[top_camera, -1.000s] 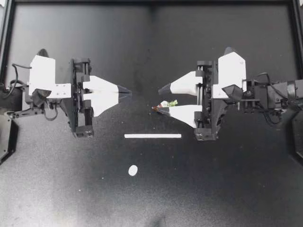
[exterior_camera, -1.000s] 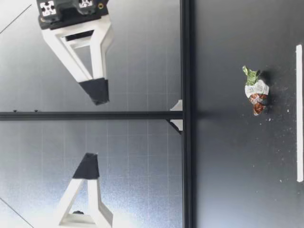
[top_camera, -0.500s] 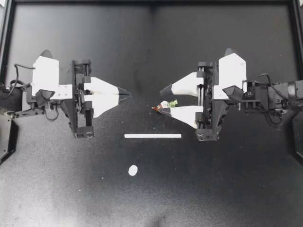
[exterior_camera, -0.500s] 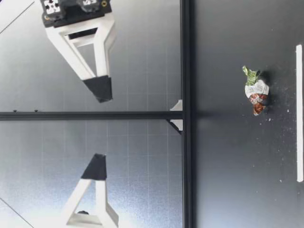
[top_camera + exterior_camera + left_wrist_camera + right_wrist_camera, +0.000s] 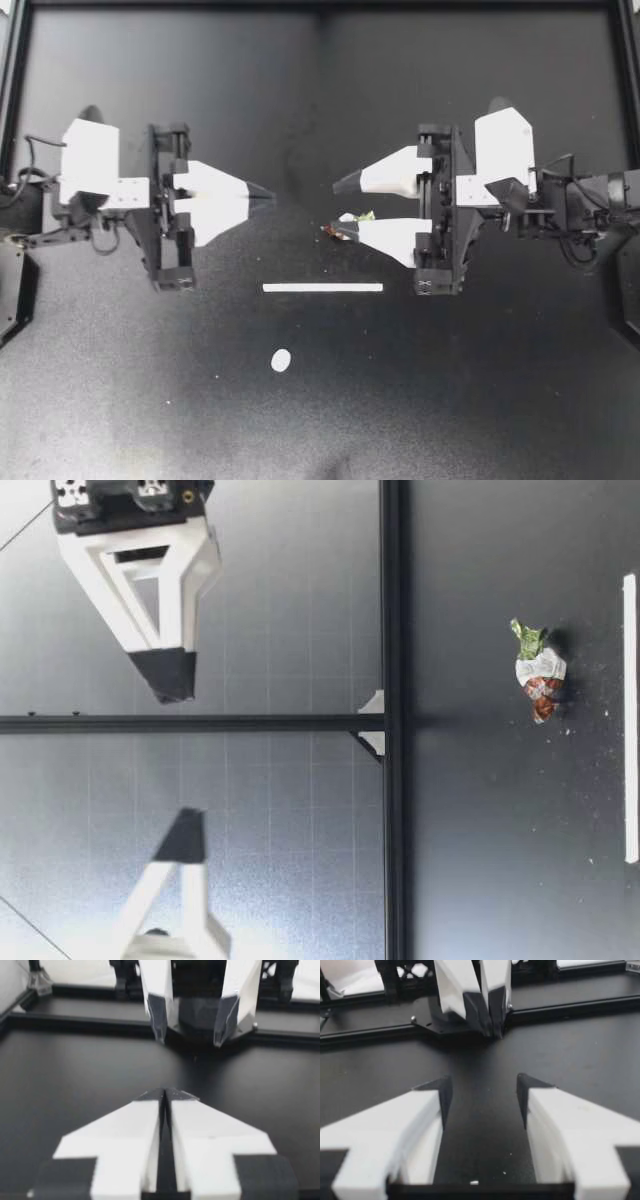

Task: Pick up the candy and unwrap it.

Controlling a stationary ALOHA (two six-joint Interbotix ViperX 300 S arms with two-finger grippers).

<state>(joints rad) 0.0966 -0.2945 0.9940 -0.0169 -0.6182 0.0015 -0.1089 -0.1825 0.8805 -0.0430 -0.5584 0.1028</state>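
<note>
Plainly, the candy [image 5: 352, 219] lies loose on the table [image 5: 450, 400] close to the middle, just on the far side of the white strip [image 5: 322, 287]. From above, it peeps out beside the near finger of my right pincer [image 5: 338, 207], which is released with its fingers spread wide. The low view shows both pincers hanging well above the table, so nothing touches the candy [image 5: 541, 672]. My left pincer [image 5: 268, 196] is clenched on nothing, its tips pressed together and pointing right, well apart from the candy.

I judge the candy to be very light, with a firm lump inside a thin, crinkly wrapper. The wrapper looks slick enough to skid on the table if one finger reaches it first. It has a green twist [image 5: 527, 636] at one end, a white belly, and a red end [image 5: 543, 708] opposite.

I reckon the belly is the place to take hold, with the fingers coming down on either side and closing evenly. That would leave the green twist free for my other pincer to pull. The wrapper may tear or slip out, so a firm but gentle squeeze seems right.
</note>
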